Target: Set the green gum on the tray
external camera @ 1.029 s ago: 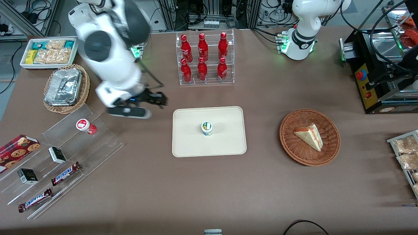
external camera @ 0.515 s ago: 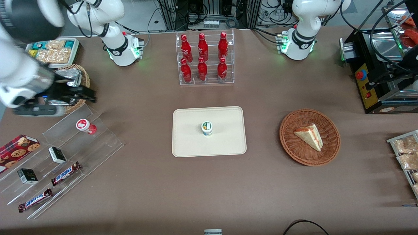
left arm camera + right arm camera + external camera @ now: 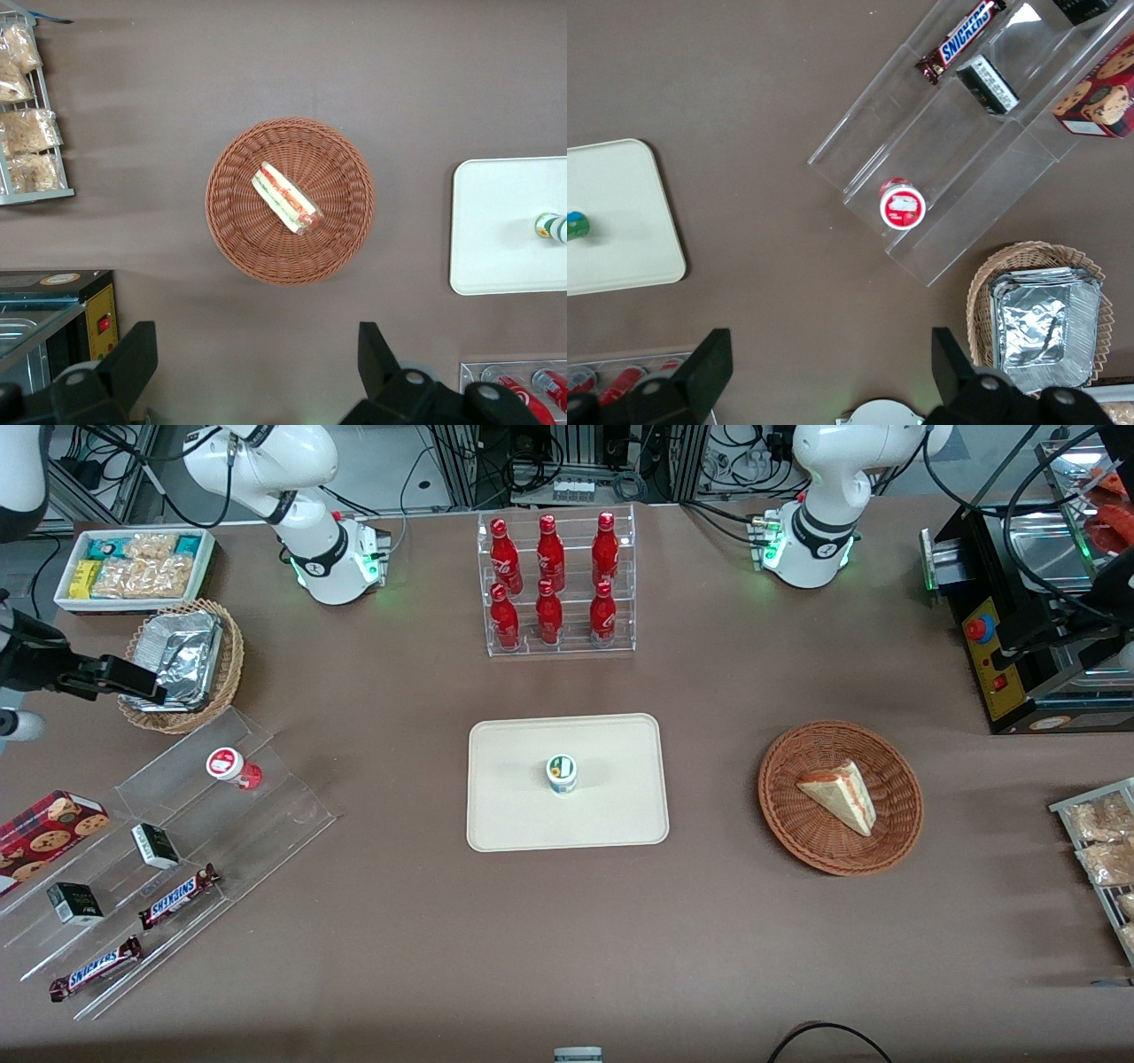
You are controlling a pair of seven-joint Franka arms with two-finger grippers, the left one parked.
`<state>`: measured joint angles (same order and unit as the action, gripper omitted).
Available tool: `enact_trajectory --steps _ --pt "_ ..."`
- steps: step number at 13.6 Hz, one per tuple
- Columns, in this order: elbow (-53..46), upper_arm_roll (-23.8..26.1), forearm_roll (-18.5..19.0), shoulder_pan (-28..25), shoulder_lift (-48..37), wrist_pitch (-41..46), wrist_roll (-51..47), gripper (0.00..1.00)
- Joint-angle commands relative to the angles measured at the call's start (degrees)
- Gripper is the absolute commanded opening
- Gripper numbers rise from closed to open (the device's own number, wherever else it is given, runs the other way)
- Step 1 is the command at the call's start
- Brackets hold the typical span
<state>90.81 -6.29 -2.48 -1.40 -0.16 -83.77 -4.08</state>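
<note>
The green gum (image 3: 562,772) stands upright on the cream tray (image 3: 611,815) near its middle, with nothing touching it. It also shows in the right wrist view (image 3: 575,225) on the tray (image 3: 620,221), and in the left wrist view (image 3: 551,227) on the tray (image 3: 496,221). My right gripper (image 3: 133,680) is open and empty. It hangs high above the foil basket at the working arm's end of the table, well away from the tray. In the right wrist view the gripper (image 3: 830,372) has its fingers (image 3: 709,363) spread wide over bare table.
A red-lid bottle (image 3: 227,765) stands on a clear stepped stand (image 3: 221,841) with candy bars and small boxes. A wicker basket with foil trays (image 3: 177,664), a white snack bin (image 3: 133,567), a rack of red bottles (image 3: 554,584) and a sandwich basket (image 3: 840,797) stand around.
My right arm has swung away from beside the tray toward its own end of the table and risen. The green gum has stayed still on the tray.
</note>
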Motion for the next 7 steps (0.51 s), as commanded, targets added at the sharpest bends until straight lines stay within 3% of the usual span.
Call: enact_trajectory --steps 1,7 --pt "-1.2 0.7 0.7 1.5 0.3 0.7 0.4 1.0" --pt "-1.2 1.0 0.6 0.9 0.8 0.5 0.3 1.0"
